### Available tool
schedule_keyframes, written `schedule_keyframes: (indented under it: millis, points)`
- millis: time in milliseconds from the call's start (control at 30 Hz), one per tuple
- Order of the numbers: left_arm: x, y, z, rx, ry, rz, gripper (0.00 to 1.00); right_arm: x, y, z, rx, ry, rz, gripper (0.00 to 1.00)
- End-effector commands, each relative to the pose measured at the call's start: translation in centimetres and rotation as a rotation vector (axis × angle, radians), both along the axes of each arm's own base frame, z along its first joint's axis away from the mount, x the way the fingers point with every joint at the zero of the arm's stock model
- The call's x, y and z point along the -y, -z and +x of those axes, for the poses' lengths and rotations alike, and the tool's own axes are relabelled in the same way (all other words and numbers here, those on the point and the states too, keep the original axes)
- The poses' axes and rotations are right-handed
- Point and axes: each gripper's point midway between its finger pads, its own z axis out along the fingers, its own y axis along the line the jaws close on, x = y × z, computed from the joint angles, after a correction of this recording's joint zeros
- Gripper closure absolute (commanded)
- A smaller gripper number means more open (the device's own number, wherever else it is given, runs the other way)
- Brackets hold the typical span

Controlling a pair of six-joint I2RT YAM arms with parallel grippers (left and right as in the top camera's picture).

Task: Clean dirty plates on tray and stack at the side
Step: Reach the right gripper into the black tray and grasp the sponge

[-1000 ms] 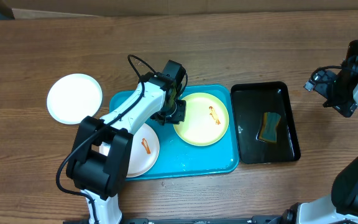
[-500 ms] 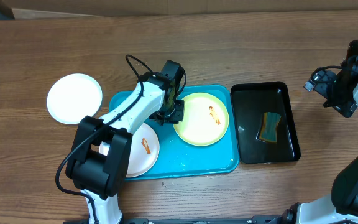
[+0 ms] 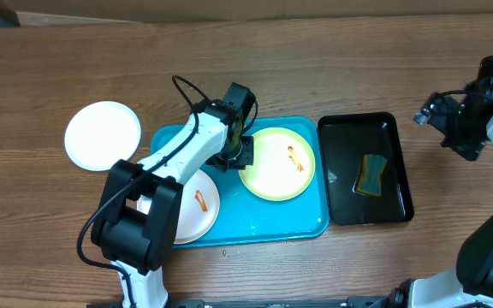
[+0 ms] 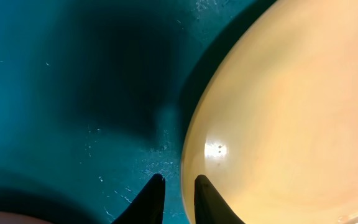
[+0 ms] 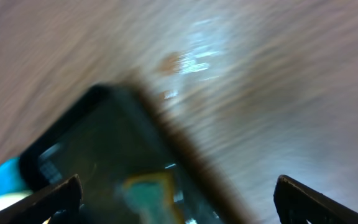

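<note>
Overhead view. A brown wood-grain table (image 3: 332, 68) carries the whole setup. The largest item on it is the turquoise tray (image 3: 311, 224), a smooth plastic rectangle with rounded corners and a raised rim, which holds two plates. Just beside the tray's right edge lies a narrower black tray (image 3: 358, 117), glossy and round-cornered, holding one sponge.

The pale yellow-green plate (image 3: 272, 175), round, shallow and slightly shiny, fills the tray's upper right part. A white plate (image 3: 191, 224) of the same shape sits in the tray's lower left corner, partly covered by the white left arm (image 3: 174, 158). A second white plate (image 3: 103, 135), unmarked, rests on bare wood just left of the tray, apart from it.

The left gripper (image 4: 179, 182) is inside the tray at the yellow-green plate's left rim. In the left wrist view its dark fingers stand close together, one over the tray floor and one over the plate, the rim between them but not yet pinched. The right gripper (image 5: 176, 198) hangs over the table well right of the tray, beyond the black tray, its jaws spread wide and empty; its wrist view is blurred.

The sponge (image 3: 370, 174), green and yellow, lies in the black tray's right half. Smallest are an orange-red smear (image 3: 294, 158) on the yellow-green plate and a second smear (image 3: 200, 200) on the white plate in the tray.
</note>
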Motion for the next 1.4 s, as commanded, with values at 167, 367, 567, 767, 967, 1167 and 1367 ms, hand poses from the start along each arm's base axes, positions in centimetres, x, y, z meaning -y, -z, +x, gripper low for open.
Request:
schedule_keyframes:
  millis: [167, 367, 567, 767, 967, 1167, 1367]
  points:
    - [0.0, 1.1, -0.1, 0.006, -0.033, 0.011, 0.83, -7.1, -1.1, -1.7, -0.037, -0.273, 0.106, 0.15]
    - [0.2, 1.1, 0.0, 0.013, -0.033, 0.003, 0.84, -9.7, 0.3, -4.5, -0.197, -0.302, -0.003, 0.14]
    - [0.1, 1.2, 0.0, 0.012, -0.033, 0.004, 0.83, -10.4, 2.5, -6.6, -0.295, -0.295, -0.17, 0.14]
    - [0.1, 1.2, -0.1, 0.006, -0.032, 0.007, 0.83, -10.1, 5.2, -7.9, -0.333, -0.286, -0.244, 0.14]
    - [0.2, 1.2, -0.2, 0.003, -0.031, 0.0, 0.83, -10.1, 9.0, -8.1, -0.293, -0.281, -0.242, 0.15]
    - [0.2, 1.2, -0.2, 0.003, -0.031, 0.001, 0.83, -12.1, 11.4, -9.1, -0.272, -0.31, -0.121, 0.71]
    - [0.1, 1.2, -0.3, -0.001, -0.031, 0.002, 0.83, -15.4, 9.8, -9.7, -0.282, -0.415, 0.064, 0.75]
